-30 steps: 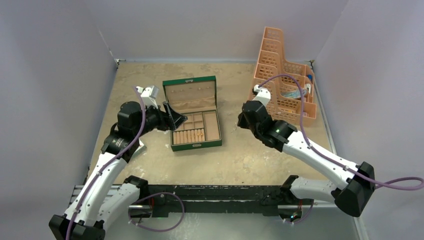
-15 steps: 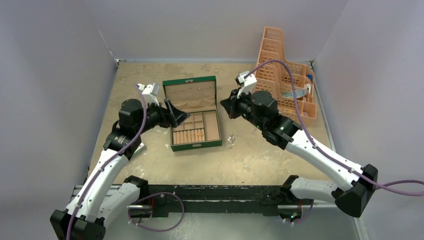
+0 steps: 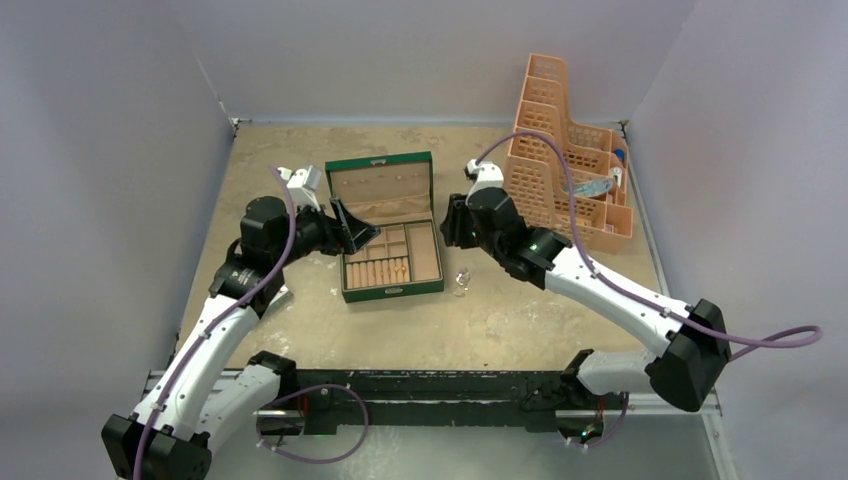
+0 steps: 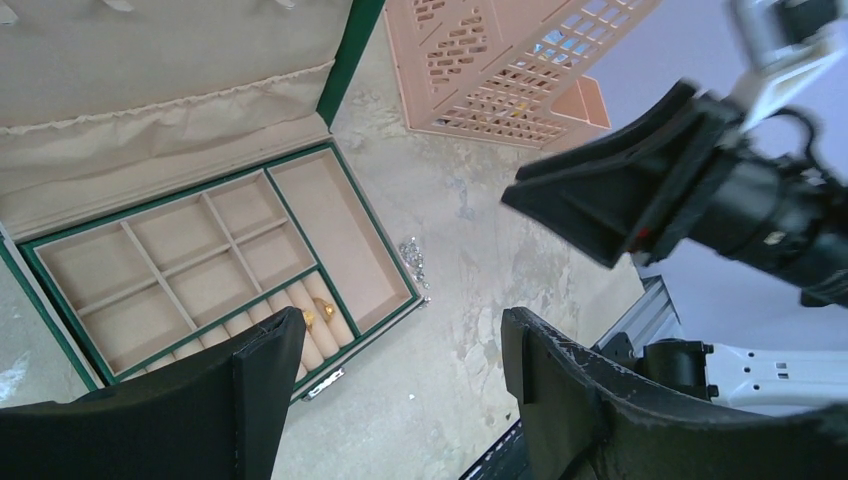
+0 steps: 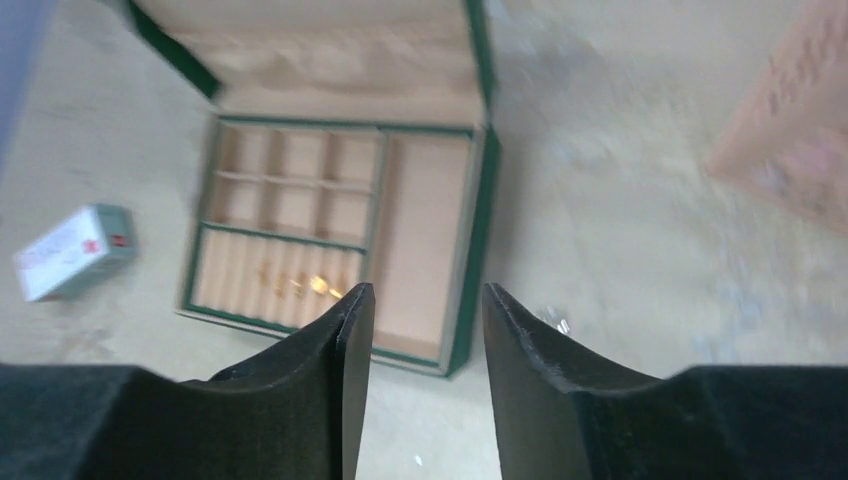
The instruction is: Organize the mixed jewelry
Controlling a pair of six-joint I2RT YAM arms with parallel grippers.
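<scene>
Step in hand, as I judge it: lifting the silvery chain piece (image 3: pixel 462 280), which lies on the table (image 3: pixel 500 325) just right of the open green jewelry box (image 3: pixel 388 235). The right gripper (image 5: pixel 427 300) hangs above, jaws parted and empty. The left gripper (image 4: pixel 400 330) is spread wide, also empty. I would descend vertically, centred on the pile, and close slowly. Gold rings (image 4: pixel 308 318) sit in the ring rolls, count unclear, and the right wrist view is blurred
</scene>
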